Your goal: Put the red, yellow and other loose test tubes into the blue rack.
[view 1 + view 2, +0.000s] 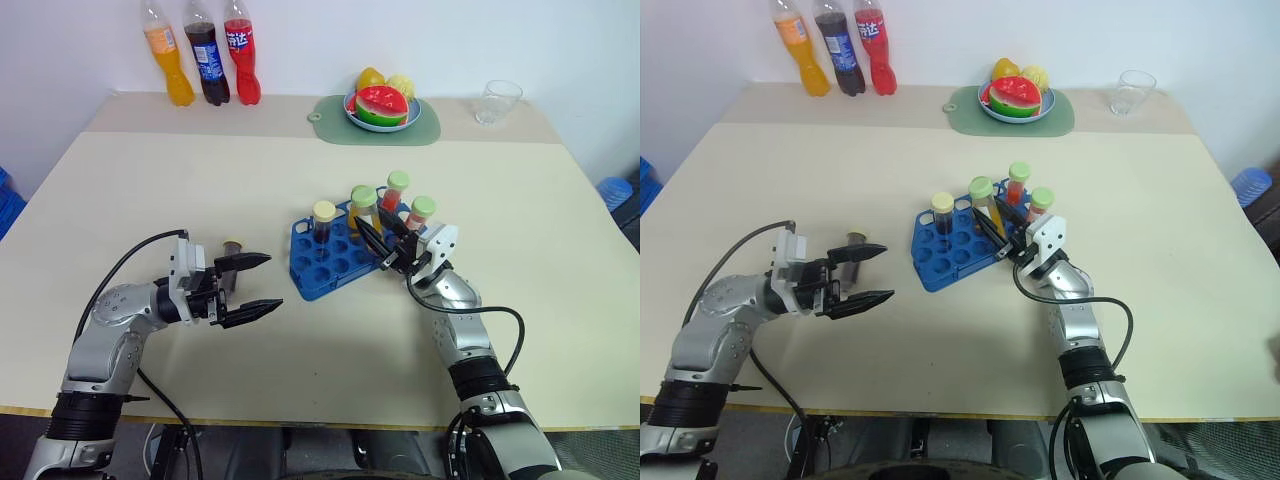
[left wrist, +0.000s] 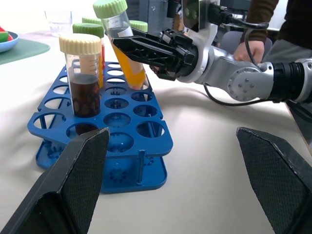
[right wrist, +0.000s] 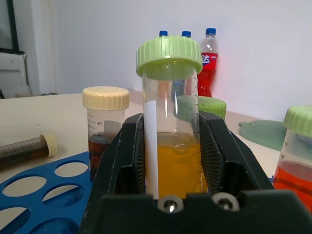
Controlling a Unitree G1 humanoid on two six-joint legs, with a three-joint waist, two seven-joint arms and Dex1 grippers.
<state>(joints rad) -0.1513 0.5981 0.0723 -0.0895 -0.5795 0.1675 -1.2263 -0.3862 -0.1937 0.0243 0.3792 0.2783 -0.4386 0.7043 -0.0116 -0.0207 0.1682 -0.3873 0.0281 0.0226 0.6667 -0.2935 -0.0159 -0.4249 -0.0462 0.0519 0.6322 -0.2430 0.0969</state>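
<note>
The table carries the blue rack, which sits just ahead of the right end effector. That end effector is clamped on the yellow tube, green cap up, tilted over the rack's holes. Risk: released at this tilt, the tube could miss its hole or knock the rack aside. The rack holds a brown tube with tan cap and red tubes at its far side. One brown tube lies loose on the table just beyond the left end effector, whose fingers stand wide and empty.
</note>
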